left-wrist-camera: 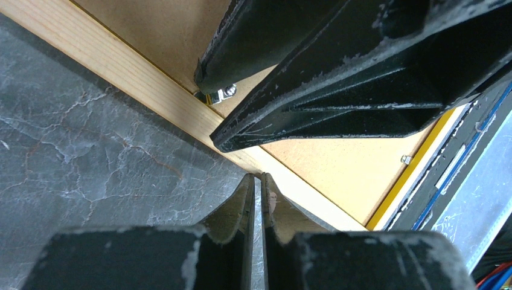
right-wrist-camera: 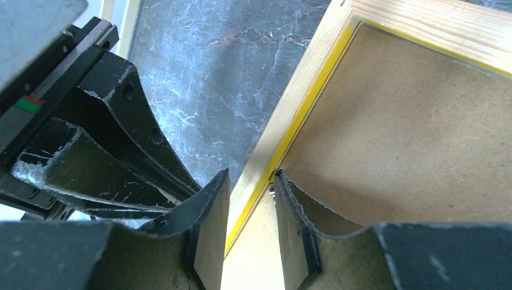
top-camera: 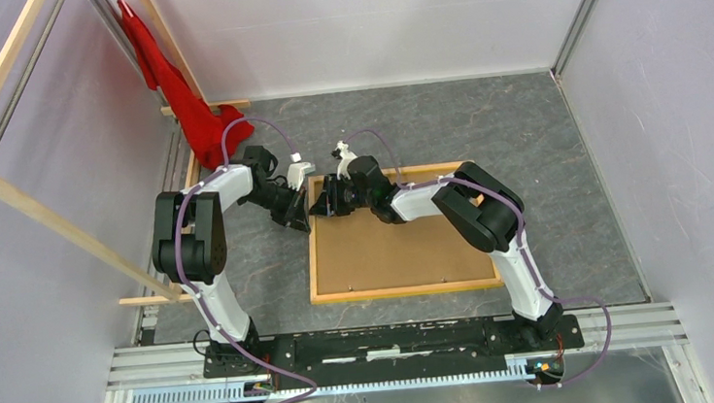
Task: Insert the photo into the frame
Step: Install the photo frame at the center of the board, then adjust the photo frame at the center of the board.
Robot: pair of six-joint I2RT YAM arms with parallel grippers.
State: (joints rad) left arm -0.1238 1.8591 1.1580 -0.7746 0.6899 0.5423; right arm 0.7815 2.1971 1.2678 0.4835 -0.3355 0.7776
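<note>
The frame (top-camera: 400, 291) lies face down on the grey table, wood back up, with a brown backing board (top-camera: 396, 242) inside it. The photo is hidden. My left gripper (top-camera: 308, 216) is shut and empty, its tips (left-wrist-camera: 258, 178) against the outer edge of the frame's left rail (left-wrist-camera: 121, 66). My right gripper (top-camera: 322, 204) is partly open over the same rail near the far left corner (right-wrist-camera: 250, 175). One finger is outside the rail (right-wrist-camera: 422, 24), the other on the board (right-wrist-camera: 410, 133) beside a small metal tab (left-wrist-camera: 224, 92).
A red cloth (top-camera: 182, 90) hangs at the back left beside slanted wooden bars (top-camera: 1, 184). Grey walls close the table on three sides. A metal rail (top-camera: 394, 340) carries both arm bases at the near edge. A second metal tab (left-wrist-camera: 406, 159) sits on the frame's near side.
</note>
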